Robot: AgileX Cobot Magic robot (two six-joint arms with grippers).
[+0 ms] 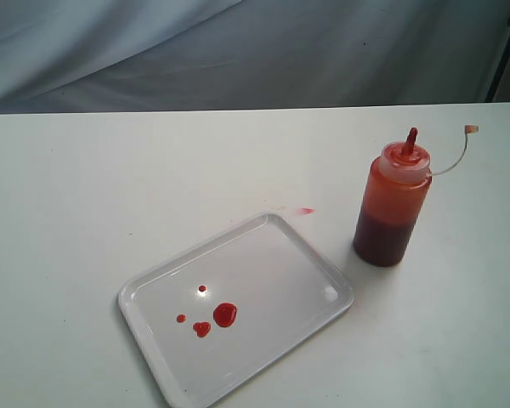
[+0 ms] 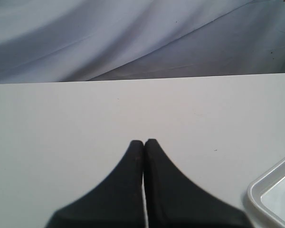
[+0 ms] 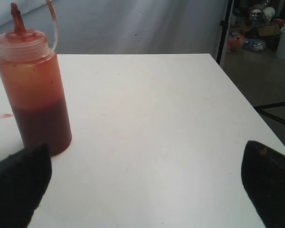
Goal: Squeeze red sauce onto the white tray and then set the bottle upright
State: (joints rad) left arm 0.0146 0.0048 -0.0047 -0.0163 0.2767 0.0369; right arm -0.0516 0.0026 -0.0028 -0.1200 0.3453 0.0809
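Note:
The bottle (image 1: 392, 204) stands upright on the white table to the right of the white tray (image 1: 310, 255), its tip cap hanging off on its tether. Red sauce (image 1: 224, 314) lies on the tray as several small drops and blobs. A corner of the tray (image 2: 275, 192) shows in the left wrist view. My left gripper (image 2: 144, 142) is shut with nothing between its tips, over bare table. My right gripper (image 3: 147, 190) is open wide, and the bottle (image 3: 35, 90) stands beyond one finger, apart from it. Neither gripper shows in the exterior view.
A small red smear (image 1: 303, 210) marks the table just beyond the tray. Grey cloth hangs behind the table. The table's right edge (image 3: 247, 99) drops to the floor, where a stand and clutter sit.

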